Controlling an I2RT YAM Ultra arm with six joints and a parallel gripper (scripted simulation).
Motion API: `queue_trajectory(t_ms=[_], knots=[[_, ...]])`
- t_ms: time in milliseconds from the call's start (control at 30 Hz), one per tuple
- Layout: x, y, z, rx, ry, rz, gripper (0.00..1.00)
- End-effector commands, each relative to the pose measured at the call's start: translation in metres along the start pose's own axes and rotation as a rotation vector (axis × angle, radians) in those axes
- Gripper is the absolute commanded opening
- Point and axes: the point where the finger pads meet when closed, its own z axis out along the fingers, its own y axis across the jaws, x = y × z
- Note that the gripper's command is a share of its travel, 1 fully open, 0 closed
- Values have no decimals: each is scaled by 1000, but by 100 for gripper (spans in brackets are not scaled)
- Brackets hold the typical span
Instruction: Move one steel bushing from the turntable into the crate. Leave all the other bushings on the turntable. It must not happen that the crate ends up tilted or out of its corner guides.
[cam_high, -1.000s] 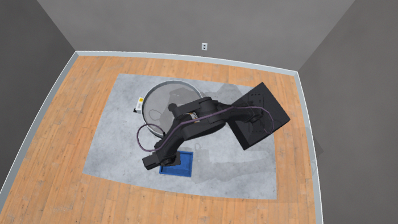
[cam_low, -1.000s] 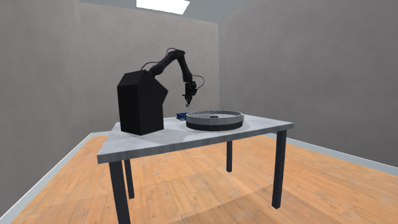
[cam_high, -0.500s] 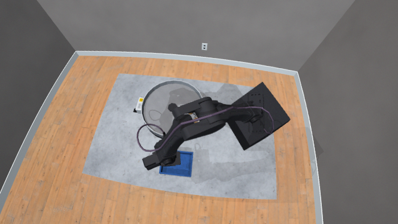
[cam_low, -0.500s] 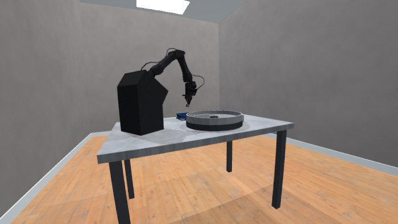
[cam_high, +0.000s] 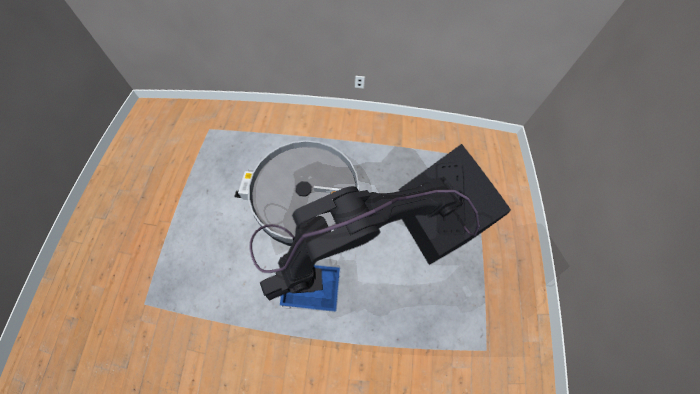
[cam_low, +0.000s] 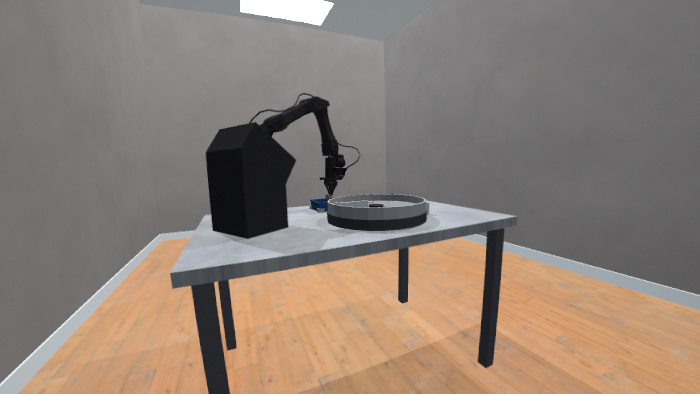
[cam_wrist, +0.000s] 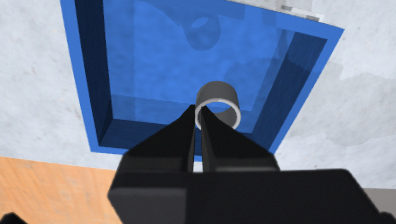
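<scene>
In the wrist view my gripper (cam_wrist: 198, 112) is shut on the wall of a grey steel bushing (cam_wrist: 218, 100), a short ring with its open end facing the camera. It hangs above the near part of the blue crate (cam_wrist: 200, 65), whose floor holds only the bushing's shadow. In the overhead view the arm reaches over the crate (cam_high: 315, 291), which it partly hides. The round turntable (cam_high: 302, 187) lies behind it with a dark hub (cam_high: 303, 188) at its centre. I see no other bushings on it; the arm hides part of the disc. The side view shows the gripper (cam_low: 329, 189) a little above the crate (cam_low: 318, 203).
The arm's black base housing (cam_high: 452, 205) stands at the right of the table and also shows in the side view (cam_low: 247, 182). A small white box (cam_high: 246, 184) sits at the turntable's left rim. The turntable (cam_low: 377, 210) has a raised rim.
</scene>
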Motion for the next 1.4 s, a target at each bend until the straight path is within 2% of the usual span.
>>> queue_trajectory(t_ms=[0,33,200,267,1267,1367], knots=[[3,36,-16,-99,23,7,0],[5,40,-21,-112,28,6,0],[5,40,-21,-112,28,6,0],[3,35,-19,-93,21,7,0],[3,35,-19,-93,21,7,0],[0,28,-10,-61,12,6,0]])
